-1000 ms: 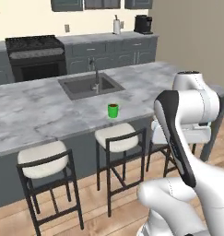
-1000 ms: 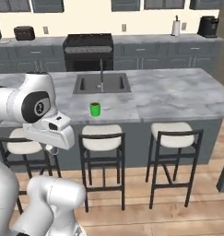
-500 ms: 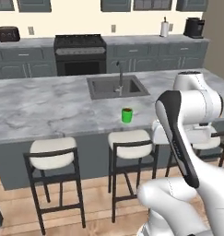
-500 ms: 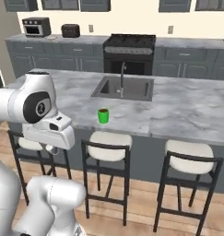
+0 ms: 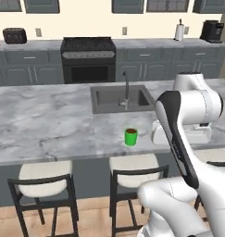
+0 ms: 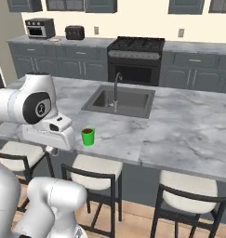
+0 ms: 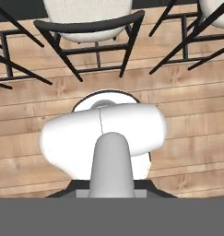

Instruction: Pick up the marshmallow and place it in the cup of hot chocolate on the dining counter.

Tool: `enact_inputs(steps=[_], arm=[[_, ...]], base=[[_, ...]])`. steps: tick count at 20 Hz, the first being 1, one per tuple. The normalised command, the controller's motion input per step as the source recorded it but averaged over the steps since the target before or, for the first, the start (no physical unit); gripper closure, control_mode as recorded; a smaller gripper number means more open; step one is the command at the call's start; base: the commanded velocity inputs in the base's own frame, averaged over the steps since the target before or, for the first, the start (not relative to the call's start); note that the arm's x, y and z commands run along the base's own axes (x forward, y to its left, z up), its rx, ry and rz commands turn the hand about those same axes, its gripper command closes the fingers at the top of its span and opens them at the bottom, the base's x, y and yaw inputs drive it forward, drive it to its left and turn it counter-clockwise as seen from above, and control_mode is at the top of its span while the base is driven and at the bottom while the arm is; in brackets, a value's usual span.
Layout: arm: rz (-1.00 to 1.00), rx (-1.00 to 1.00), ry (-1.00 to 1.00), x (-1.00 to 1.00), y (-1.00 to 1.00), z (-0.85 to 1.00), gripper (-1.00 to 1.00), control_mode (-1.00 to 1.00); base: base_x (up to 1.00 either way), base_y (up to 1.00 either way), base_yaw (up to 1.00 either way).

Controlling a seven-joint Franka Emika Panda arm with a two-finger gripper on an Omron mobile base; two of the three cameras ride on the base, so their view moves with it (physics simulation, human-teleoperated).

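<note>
Green, with dark brown liquid inside, the cup of hot chocolate (image 5: 130, 137) stands upright on the dining counter (image 5: 49, 125), near the front edge and just in front of the dark sink (image 5: 121, 98); the right base view shows the same cup (image 6: 88, 136) above a cream-seated stool (image 6: 93, 168). The arm is folded close over the base, short of the counter, and the hand camera looks down at wooden floor and stool legs.

Finger state: cannot be told from these pictures, since the tips are not visible. Whether the marshmallow is held between them is likewise not visible, and no marshmallow can be made out on the counter.

Step in hand, as judged: bring the hand to the cup.

1. Halt the base squarely before the cup, within reach.
2. Raise the hand clear of the counter edge and stool backs.
3. Centre the fingers above the cup mouth, away from its rim.
4. Lower before releasing, to avoid splashing or tipping the cup.
</note>
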Motion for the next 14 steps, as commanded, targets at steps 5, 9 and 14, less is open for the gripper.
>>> enact_inputs(steps=[5, 9, 14], arm=[[0.0, 0.0, 0.0, 0.0, 0.0, 0.0, 1.0, 1.0], [0.0, 0.0, 0.0, 0.0, 0.0, 0.0, 1.0, 1.0], [0.0, 0.0, 0.0, 0.0, 0.0, 0.0, 1.0, 1.0]], base=[[0.63, 0.22, 0.02], [0.69, 0.1, 0.0], [0.69, 0.0, 0.02]])
